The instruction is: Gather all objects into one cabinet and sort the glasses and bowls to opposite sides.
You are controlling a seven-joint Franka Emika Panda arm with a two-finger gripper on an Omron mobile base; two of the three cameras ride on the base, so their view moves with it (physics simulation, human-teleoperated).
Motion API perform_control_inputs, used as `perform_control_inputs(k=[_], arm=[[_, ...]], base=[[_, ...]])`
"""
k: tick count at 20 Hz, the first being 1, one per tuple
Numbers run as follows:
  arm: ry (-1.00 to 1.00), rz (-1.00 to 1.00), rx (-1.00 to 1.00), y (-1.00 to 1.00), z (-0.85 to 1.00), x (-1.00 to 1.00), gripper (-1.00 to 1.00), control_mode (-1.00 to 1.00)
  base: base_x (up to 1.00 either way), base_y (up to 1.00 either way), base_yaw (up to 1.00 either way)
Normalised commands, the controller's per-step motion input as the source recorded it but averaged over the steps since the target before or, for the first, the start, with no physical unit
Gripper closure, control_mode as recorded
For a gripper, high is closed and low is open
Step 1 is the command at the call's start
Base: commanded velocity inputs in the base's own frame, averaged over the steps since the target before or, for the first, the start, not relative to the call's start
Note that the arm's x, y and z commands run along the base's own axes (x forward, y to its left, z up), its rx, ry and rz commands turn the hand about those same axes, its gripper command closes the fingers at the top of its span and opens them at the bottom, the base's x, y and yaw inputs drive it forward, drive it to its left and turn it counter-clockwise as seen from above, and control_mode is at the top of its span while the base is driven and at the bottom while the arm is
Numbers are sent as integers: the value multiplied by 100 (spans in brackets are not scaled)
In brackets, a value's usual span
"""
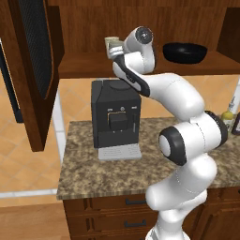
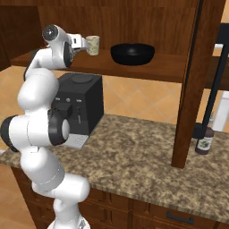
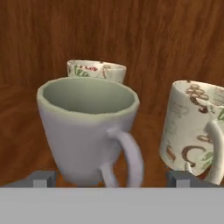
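Now | arm raised to cabinet shelf (image 1: 84, 65) | fingers (image 3: 43, 178) wide, straddling grey mug (image 3: 87, 127), no grip

Even warm rendered light, soft shadows, slight blur, no glare

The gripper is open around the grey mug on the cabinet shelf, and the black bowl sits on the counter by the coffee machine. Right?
Not quite. The bowl is on the cabinet shelf too, right of the gripper and mug, as the right base view shows.
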Motion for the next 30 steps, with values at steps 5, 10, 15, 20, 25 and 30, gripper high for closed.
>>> perform_control_inputs(k=[5,10,15,20,25,30], arm=[[-11,0,4,-9,6,-100,-100,-100],[-11,1,0,-16,-10,-100,-100,-100],[-11,1,0,-16,-34,-100,-100,-100],[-10,1,0,-15,-22,-100,-100,-100],[-3,0,1,-15,-14,-100,-100,-100],[5,0,-1,-4,-58,-100,-100,-100]], base=[[0,0,0],[0,0,0],[0,0,0],[0,0,0],[0,0,0],[0,0,0]])
